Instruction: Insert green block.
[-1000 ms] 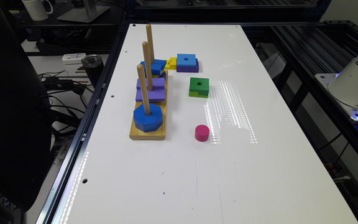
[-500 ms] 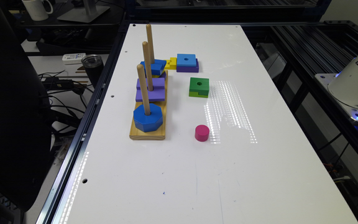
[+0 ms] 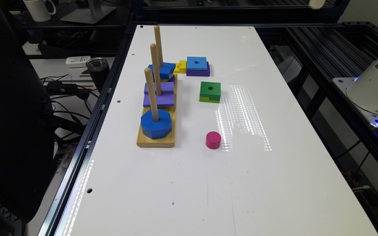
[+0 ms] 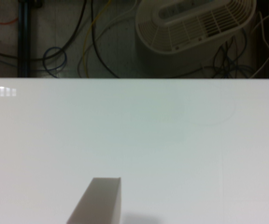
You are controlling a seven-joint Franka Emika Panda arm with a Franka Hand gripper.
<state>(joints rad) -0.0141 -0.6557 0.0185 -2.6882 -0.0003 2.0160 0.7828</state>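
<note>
On the white tabletop (image 3: 182, 183), the square wooden green block (image 3: 210, 91), dark green over lime with a round centre hole, lies flat and free, just beside the wooden three-peg base (image 3: 156, 139) on the exterior view's right. Behind it sits a square blue-over-purple block (image 3: 197, 66); nearer the camera stands a small magenta cylinder (image 3: 213, 140). A blue octagonal block (image 3: 156, 124) occupies the nearest peg. Seen from the wrist, the gripper (image 4: 190, 205) has its fingers (image 4: 99, 203) spread wide over bare table, holding nothing.

Shiny table, painted wood toys

The white table top (image 3: 182, 183) looks smooth and glossy. The square green wooden block (image 3: 210, 91) looks painted and smooth. The bare wooden pegs (image 3: 151, 94) and base (image 3: 155, 141) look matt.
</note>
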